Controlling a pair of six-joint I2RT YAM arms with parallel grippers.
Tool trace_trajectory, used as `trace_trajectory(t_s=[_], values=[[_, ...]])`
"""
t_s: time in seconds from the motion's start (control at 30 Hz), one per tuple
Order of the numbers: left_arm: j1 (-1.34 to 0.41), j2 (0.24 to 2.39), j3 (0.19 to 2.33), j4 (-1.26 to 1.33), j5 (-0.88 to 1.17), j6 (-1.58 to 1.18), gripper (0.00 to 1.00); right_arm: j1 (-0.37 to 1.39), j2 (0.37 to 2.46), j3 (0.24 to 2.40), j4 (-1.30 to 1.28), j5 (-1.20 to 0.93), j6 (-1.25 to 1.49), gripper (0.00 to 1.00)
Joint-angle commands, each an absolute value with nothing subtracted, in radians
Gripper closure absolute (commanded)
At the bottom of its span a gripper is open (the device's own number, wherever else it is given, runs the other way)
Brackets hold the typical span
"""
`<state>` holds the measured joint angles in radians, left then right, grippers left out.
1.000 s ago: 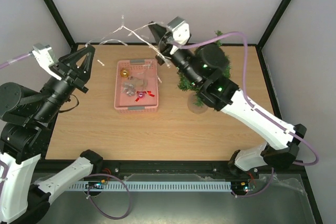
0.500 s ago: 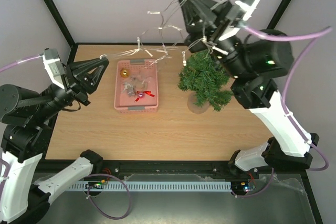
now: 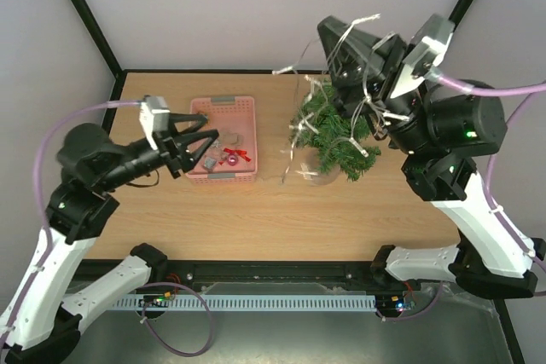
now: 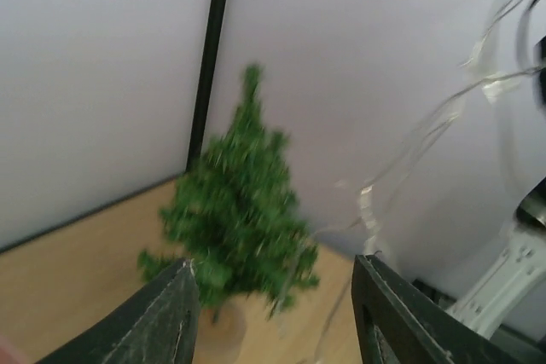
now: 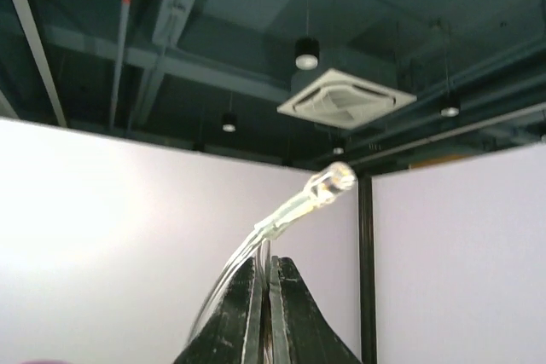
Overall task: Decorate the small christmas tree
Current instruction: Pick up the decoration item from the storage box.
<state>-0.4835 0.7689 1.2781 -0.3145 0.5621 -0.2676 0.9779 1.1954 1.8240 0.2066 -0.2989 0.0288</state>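
The small christmas tree (image 3: 334, 132) stands on the right half of the table, and shows blurred in the left wrist view (image 4: 235, 219). A clear string of lights (image 3: 294, 138) hangs in the air in front of its branches, with one end hanging down to its left. My right gripper (image 3: 328, 28) is raised high above the tree and is shut on the light string; one bulb (image 5: 330, 183) sticks out just above the shut fingertips (image 5: 267, 267). My left gripper (image 3: 210, 128) hovers over the pink basket, open and empty (image 4: 273, 296), pointing toward the tree.
The pink basket (image 3: 223, 178) left of the tree holds a red ornament (image 3: 232, 157) and greyish ones. Black frame posts and pale walls close the table at the back and sides. Purple cables loop from both arms.
My left gripper let go of the light string, opened and swung right over the basket. My right gripper carried the string further right, and it now dangles from the gripper.
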Motion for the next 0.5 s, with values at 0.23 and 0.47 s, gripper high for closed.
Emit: trace_trajectory(t_s=[0.23, 0.47], values=[[-0.485, 0.692, 0.931, -0.393, 0.644, 0.153, 0.41, 0.984, 0.968, 1.485, 0.157, -0.209, 0.036, 0.98], [-0.488, 0.815, 0.866, -0.472, 0.544, 0.452, 0.44, 0.984, 0.859, 1.401, 0.146, -0.218, 0.019, 0.98]])
